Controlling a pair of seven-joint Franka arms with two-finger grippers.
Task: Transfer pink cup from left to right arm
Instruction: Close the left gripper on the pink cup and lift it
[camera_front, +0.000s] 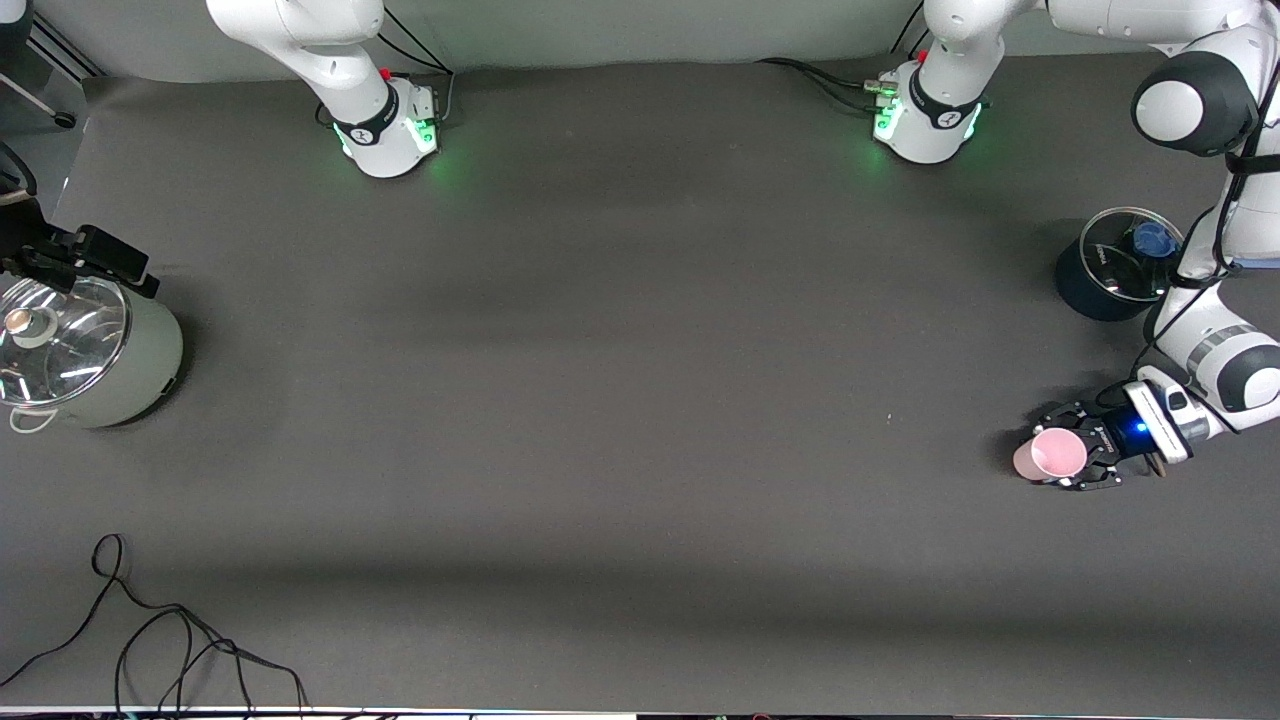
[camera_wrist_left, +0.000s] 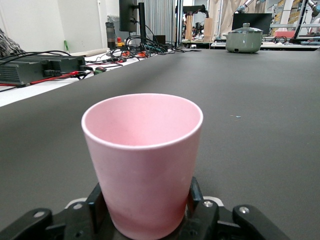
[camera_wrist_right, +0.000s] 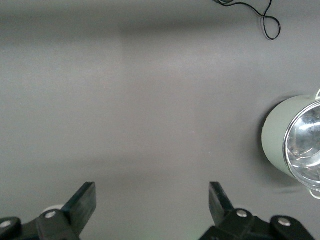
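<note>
The pink cup (camera_front: 1048, 458) stands upright between the black openwork fingers of my left gripper (camera_front: 1070, 452), low at the table near the left arm's end. In the left wrist view the cup (camera_wrist_left: 142, 150) fills the middle and the left gripper (camera_wrist_left: 145, 202) is shut on its lower part, a finger (camera_wrist_left: 96, 202) pressing each side. I cannot tell whether the cup's base touches the table. My right gripper (camera_wrist_right: 152, 192) is open wide and empty, up over the table at the right arm's end, beside the green pot (camera_wrist_right: 290, 145); it also shows in the front view (camera_front: 105, 260).
A pale green pot with a glass lid (camera_front: 95, 350) stands at the right arm's end. A dark blue pot with a glass lid (camera_front: 1112, 265) stands at the left arm's end, farther from the front camera than the cup. A black cable (camera_front: 150, 630) lies near the front edge.
</note>
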